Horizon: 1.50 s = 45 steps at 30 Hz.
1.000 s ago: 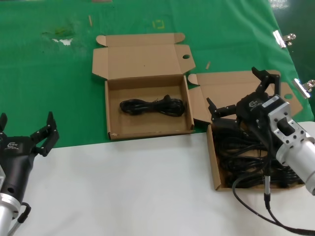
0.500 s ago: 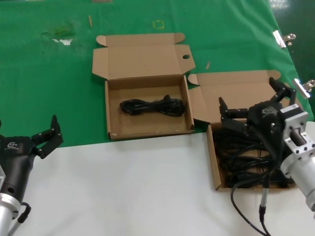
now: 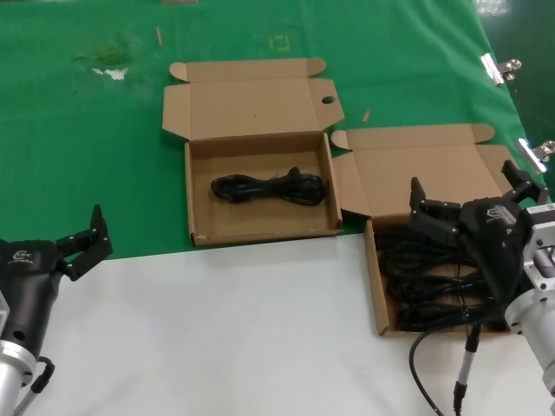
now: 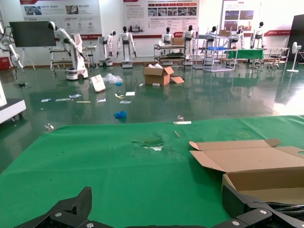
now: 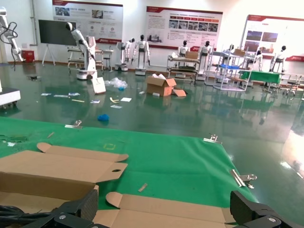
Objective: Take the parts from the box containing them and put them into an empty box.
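We see two shallow brown cardboard boxes, both open, lids with rounded tabs folded back on the bench (image 3: 217, 329), which is part green cloth (image 3: 87, 130), part smooth white. The far box (image 3: 260, 186) holds one black cable (image 3: 269, 187), a slim glossy coil lying lengthwise on its floor. The near box (image 3: 434, 234), just right of the far box and straddling the cloth's edge, is filled with a tangled heap of more black cables (image 3: 425, 282).

The right gripper (image 3: 473, 204) hangs over the near box's back half, its dark angular fingers (image 3: 434, 210) spread wide and holding nothing. Since a second ago it has moved right and nearer us, from the lid down toward the heap. The left gripper (image 3: 74, 247) sits well left of the far box, at the cloth's edge, fingers open; it has barely shifted. Both boxes and the lone cable lie unchanged.
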{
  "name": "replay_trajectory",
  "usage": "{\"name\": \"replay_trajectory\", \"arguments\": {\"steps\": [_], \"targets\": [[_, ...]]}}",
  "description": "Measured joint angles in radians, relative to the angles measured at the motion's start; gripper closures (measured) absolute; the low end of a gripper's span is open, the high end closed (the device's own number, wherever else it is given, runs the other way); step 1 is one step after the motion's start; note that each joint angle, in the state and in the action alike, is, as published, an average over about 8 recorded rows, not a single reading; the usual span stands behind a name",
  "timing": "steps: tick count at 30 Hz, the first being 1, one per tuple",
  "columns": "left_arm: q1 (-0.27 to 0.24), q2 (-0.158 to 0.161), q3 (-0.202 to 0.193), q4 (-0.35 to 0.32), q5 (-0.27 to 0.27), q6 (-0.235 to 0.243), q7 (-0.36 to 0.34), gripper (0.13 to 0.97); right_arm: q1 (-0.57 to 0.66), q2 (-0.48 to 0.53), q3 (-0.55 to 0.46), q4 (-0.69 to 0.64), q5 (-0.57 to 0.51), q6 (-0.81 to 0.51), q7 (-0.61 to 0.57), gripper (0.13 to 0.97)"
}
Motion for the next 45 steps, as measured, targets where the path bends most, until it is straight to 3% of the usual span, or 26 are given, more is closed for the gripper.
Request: {"name": "replay_trajectory", "arguments": {"steps": [45], "targets": [[0.0, 0.0, 0.0, 0.0, 0.0, 0.0, 0.0, 0.132, -0.003, -0.002, 0.002, 0.002, 0.004, 0.004, 0.0, 0.129]]}}
